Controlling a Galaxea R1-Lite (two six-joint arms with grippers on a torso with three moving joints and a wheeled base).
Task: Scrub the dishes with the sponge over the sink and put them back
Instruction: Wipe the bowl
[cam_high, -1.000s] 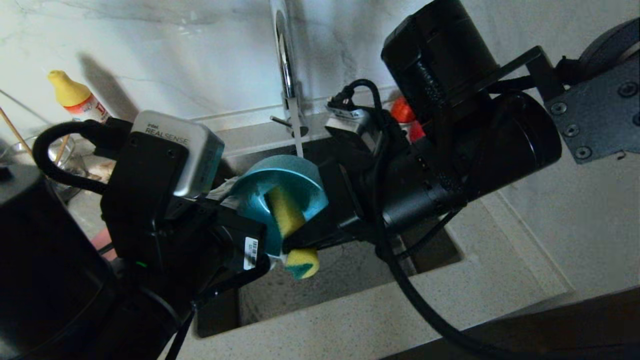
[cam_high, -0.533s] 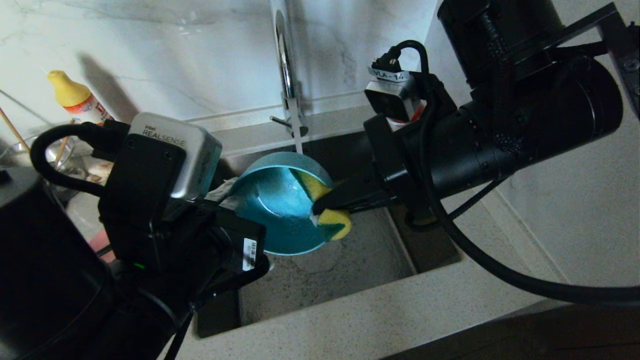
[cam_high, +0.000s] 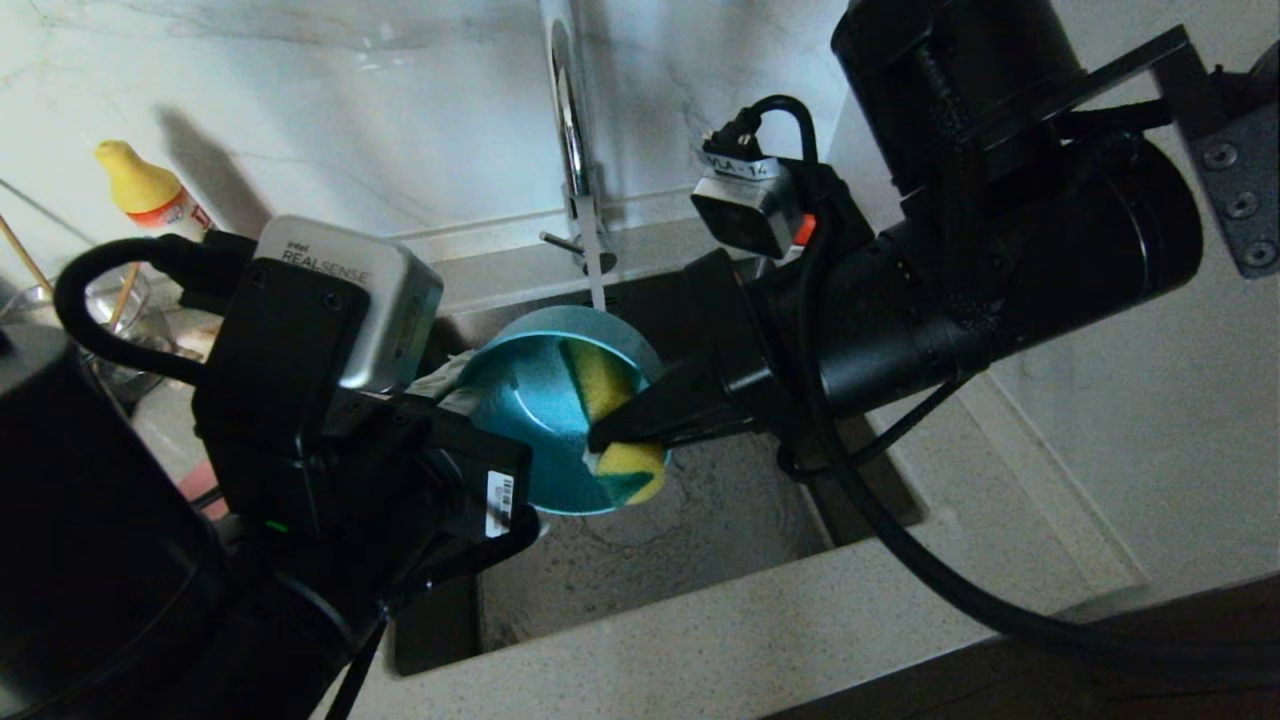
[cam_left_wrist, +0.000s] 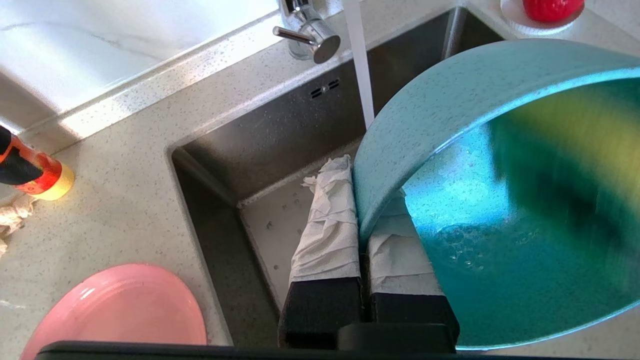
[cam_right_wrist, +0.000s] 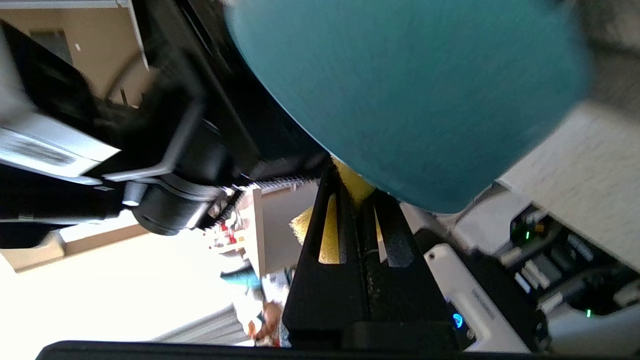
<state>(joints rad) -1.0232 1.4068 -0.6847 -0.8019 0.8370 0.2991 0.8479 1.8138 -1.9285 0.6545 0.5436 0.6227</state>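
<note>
Now my right gripper (cam_high: 605, 440), jaws pinching the yellow rectangular sponge (cam_high: 610, 420), has swept back across the round teal-blue bowl (cam_high: 530, 420); my left gripper (cam_left_wrist: 362, 235) clamps its rim above the steel sink (cam_high: 700, 520): scrubbing continues.

There is one teal bowl (cam_high: 545, 410) and one yellow sponge (cam_high: 610, 420). One pink plate (cam_left_wrist: 117, 307) lies on the one surface (cam_left_wrist: 125, 200). There is one sink (cam_high: 650, 550) with one tap (cam_high: 572, 130). One bottle with a yellow cap (cam_high: 150, 195) stands there, and one white saucer with red fruit (cam_left_wrist: 542, 12). Two end effectors show: the left end effector (cam_left_wrist: 365, 235) and the right end effector (cam_high: 610, 432).
</note>
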